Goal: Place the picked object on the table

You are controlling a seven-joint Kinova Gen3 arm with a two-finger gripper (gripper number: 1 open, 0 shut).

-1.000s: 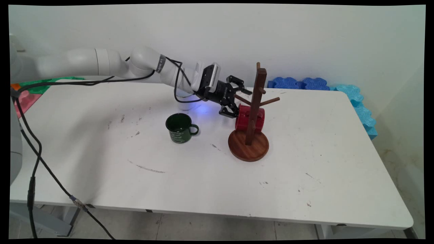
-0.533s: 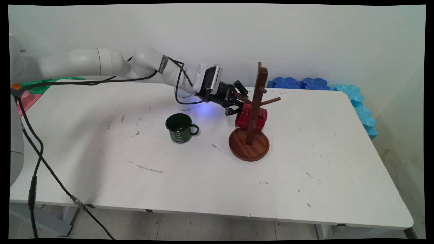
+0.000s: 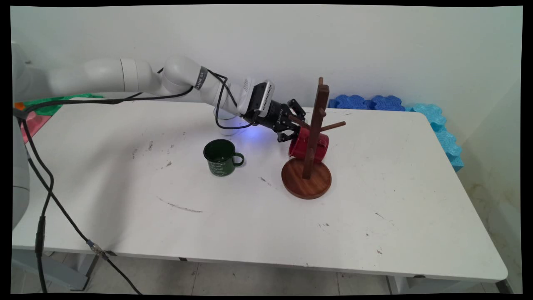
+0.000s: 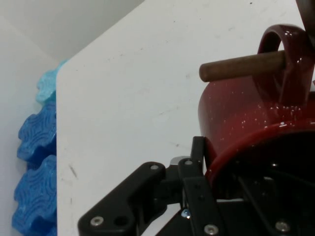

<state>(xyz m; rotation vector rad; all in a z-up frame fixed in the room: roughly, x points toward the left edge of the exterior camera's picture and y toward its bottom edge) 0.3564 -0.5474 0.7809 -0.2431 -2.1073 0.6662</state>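
Red mug [image 3: 308, 144]: tipped on its side just right of centre in the main view, gripped at the rim, its body against the upright of the wooden mug tree [image 3: 313, 137]. In the hand view the red mug [image 4: 256, 128] fills the right half of the frame, one finger [image 4: 198, 169] pressed against the outside of its rim and its mouth facing the camera.

Hand [image 3: 291, 130]: clamped on the red mug's rim, one finger outside the wall; the other seems to be inside the mouth, though it is hard to make out. It reaches in from the upper left of the main view.

Mug handle [image 4: 283, 54]: at the upper right of the hand view, with a wooden peg [image 4: 241, 66] lying across it. Whether the peg passes through the loop or only in front of it cannot be told.

Mug tree: round base on the counter [image 3: 395, 200]; its post leans a little to the right, with short pegs sticking out to either side.

Green mug [image 3: 220, 157]: upright on the counter left of centre, handle to the right, well apart from the hand.

Blue foam pieces [image 3: 366, 102]: along the counter's far right edge at the wall, and at the left edge of the hand view.
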